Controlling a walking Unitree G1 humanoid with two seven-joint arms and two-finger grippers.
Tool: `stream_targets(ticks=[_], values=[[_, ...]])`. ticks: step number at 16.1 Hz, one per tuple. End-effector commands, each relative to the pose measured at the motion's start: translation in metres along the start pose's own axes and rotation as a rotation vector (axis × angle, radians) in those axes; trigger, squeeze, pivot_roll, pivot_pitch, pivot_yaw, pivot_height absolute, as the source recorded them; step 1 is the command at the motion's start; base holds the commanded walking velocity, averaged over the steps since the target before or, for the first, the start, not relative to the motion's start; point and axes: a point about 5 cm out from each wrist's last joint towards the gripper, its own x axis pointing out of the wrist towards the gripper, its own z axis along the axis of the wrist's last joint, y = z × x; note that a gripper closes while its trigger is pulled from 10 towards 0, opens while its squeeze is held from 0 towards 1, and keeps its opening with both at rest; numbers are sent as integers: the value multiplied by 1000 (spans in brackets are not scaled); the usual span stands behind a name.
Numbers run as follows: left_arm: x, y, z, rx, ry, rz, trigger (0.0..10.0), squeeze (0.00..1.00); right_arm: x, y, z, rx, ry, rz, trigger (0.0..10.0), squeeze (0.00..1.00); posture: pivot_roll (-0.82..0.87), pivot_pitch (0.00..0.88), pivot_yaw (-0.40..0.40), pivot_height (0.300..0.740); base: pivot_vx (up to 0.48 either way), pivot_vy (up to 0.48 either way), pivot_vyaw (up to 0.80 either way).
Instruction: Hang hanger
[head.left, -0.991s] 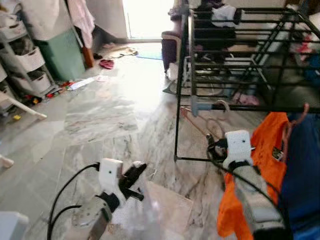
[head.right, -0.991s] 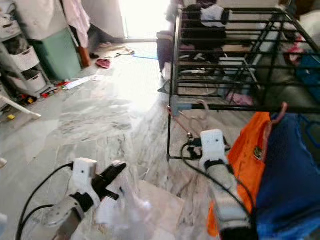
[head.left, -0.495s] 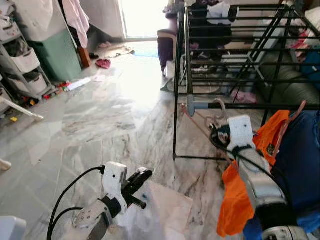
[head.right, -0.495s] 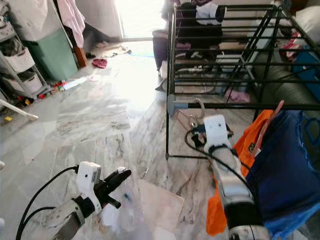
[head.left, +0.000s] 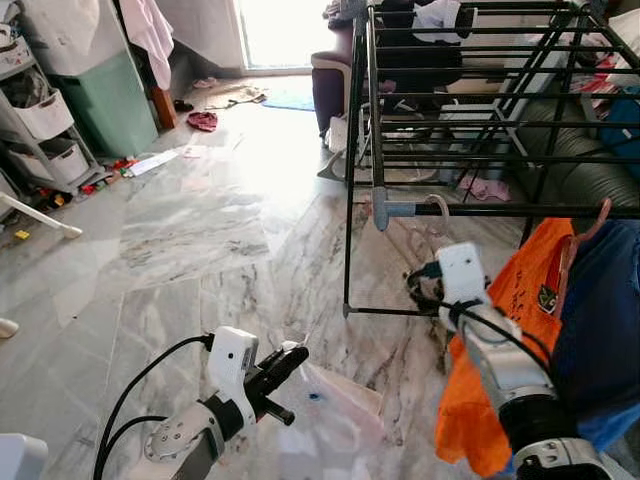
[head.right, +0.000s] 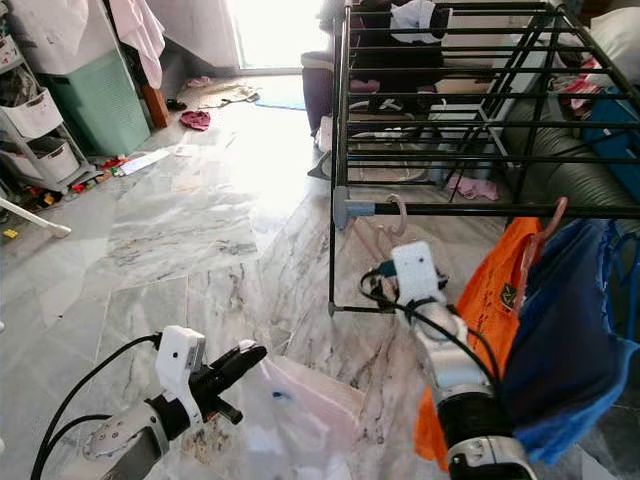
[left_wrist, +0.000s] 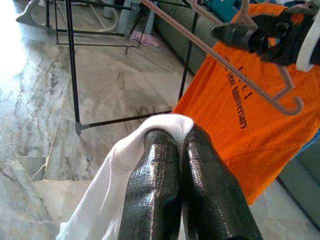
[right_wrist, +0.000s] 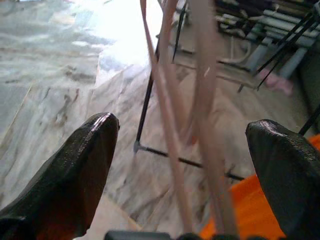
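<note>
A thin pink hanger (head.left: 400, 238) has its hook (head.left: 438, 203) over the front bar of the black drying rack (head.left: 368, 120), near the bar's grey end cap. My right gripper (right_wrist: 185, 145) is open, and the hanger's wires run between its wide-apart fingers (right_wrist: 75, 165). From the head views it sits just below the bar (head.left: 420, 283). Low over the floor at the left, my left gripper (left_wrist: 176, 137) is shut on a white cloth (head.left: 340, 400) that drapes down to the marble.
An orange shirt (head.left: 500, 340) and a blue garment (head.left: 600, 300) hang from the rack at the right, close to my right arm. A green bin (head.left: 110, 100) and white basket shelves (head.left: 45, 115) stand far left. Small items (head.left: 203, 121) lie on the floor.
The whole view has shifted, so the camera moved. My right wrist has drifted slightly left below the bar. The left gripper still pinches the white cloth, which now shows sharply.
</note>
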Motion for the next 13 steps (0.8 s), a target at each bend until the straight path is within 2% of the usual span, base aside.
stream_targets(ticks=[1,2,3,5,7,8,9,10,11,13], values=[[0,-3,8,15,-26,-21,10000,0,5,2,3,6,14,12,9333,0,-69,79,33,740,0,0,0],[0,-3,8,16,-24,-24,10000,0,7,3,4,3,17,10,4157,0,-70,80,34,740,0,0,0],[1,-3,8,19,-20,-29,10000,0,12,5,6,-7,27,23,0,0,-71,80,35,740,0,0,0],[2,-3,9,22,-19,-31,10000,0,16,8,14,-40,15,45,0,0,-70,78,33,740,0,0,0],[3,-3,9,25,-18,-30,10000,0,19,6,18,-56,13,48,627,0,-66,75,30,740,0,0,0],[3,-3,9,24,-17,-29,10000,0,20,5,18,-58,16,49,2000,0,-64,74,29,740,0,0,0],[2,-3,7,22,-10,-27,10000,0,21,3,20,-69,24,52,7373,0,-63,74,27,740,0,0,0],[1,-4,5,21,-7,-27,10000,0,22,2,20,-76,29,55,7373,0,-62,73,25,740,0,0,0],[1,-4,4,20,-4,-27,10000,0,23,1,21,-79,29,54,10000,0,-62,74,25,740,0,0,0],[1,-4,4,19,1,-27,10000,0,23,-2,23,-91,35,49,10000,0,-62,73,23,740,0,0,0]])
